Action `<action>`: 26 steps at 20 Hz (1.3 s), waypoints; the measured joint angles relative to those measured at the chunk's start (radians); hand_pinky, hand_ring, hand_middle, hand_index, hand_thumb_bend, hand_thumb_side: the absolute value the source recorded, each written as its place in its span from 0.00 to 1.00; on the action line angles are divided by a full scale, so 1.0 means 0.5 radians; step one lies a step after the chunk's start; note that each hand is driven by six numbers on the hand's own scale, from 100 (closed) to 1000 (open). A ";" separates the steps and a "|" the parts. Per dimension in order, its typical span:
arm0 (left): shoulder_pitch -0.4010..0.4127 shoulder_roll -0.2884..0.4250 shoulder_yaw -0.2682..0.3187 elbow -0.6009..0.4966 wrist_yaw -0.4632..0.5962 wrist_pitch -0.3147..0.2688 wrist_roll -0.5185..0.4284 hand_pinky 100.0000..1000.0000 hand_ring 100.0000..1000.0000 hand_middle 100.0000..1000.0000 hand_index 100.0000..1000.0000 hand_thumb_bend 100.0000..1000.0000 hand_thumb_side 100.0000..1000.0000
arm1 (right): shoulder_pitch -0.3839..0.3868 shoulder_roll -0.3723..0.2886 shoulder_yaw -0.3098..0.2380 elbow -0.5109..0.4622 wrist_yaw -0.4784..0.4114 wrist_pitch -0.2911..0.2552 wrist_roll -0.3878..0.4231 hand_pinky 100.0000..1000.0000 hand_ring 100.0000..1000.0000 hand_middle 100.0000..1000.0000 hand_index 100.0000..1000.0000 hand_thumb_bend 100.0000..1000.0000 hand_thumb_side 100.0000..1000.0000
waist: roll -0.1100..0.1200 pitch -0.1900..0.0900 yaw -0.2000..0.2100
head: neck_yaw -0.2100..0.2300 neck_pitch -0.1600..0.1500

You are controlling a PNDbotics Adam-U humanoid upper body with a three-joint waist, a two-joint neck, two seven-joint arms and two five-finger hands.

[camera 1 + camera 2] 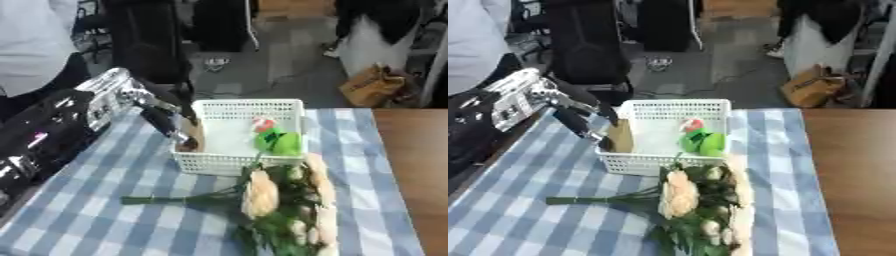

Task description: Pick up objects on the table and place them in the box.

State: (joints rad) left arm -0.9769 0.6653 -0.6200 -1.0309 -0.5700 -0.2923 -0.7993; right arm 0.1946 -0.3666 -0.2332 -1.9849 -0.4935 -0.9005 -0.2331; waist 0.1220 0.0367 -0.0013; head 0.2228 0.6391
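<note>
A white slatted basket (229, 163) stands at the middle of the checked cloth. A green toy with a red and white top (278, 141) lies inside it on the right. Just inside the basket's left wall stands a flat tan thing (620, 135). My left hand (164, 120) reaches in from the left, and its thumb and fingers are spread open by that tan thing. A bouquet of peach flowers with green leaves (262, 194) lies on the cloth in front of the basket. Its long stem (166, 200) points left, and its blooms touch the basket's front. My right hand shows in neither view.
The blue and white checked cloth (114, 225) covers the left part of the table, and bare brown wood (416, 165) lies to its right. Beyond the far edge are a dark chair, a brown paper bag (372, 86) on the floor and people standing.
</note>
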 measured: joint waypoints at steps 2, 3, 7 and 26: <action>-0.007 -0.031 -0.008 0.044 -0.019 -0.016 0.016 1.00 1.00 1.00 1.00 0.70 1.00 | 0.000 0.000 0.000 0.000 -0.002 0.001 0.006 0.68 0.75 0.58 0.64 0.00 0.97 | 0.000 0.000 -0.001 | -0.006 0.000; -0.008 -0.046 -0.011 0.065 -0.029 -0.024 0.024 1.00 1.00 1.00 1.00 0.71 1.00 | 0.000 0.000 0.000 0.000 -0.004 0.002 0.008 0.68 0.75 0.58 0.64 0.00 0.97 | 0.000 0.000 -0.002 | -0.008 0.000; -0.014 -0.101 -0.025 0.158 -0.088 -0.060 0.060 1.00 1.00 1.00 1.00 0.72 1.00 | -0.001 0.000 0.001 0.000 -0.018 -0.001 0.017 0.68 0.75 0.58 0.64 0.00 0.97 | 0.000 0.000 -0.007 | -0.013 0.001; -0.016 -0.171 -0.061 0.261 -0.110 -0.140 0.139 0.83 0.95 0.96 1.00 0.66 1.00 | 0.001 -0.005 0.010 0.000 -0.052 -0.002 0.036 0.69 0.75 0.58 0.63 0.00 0.97 | 0.000 0.000 -0.001 | -0.008 0.018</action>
State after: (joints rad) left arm -0.9851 0.5798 -0.6506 -0.9005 -0.6250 -0.3621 -0.7295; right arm 0.1951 -0.3689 -0.2282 -1.9849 -0.5197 -0.9015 -0.2151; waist 0.1220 0.0367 -0.0018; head 0.2187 0.6482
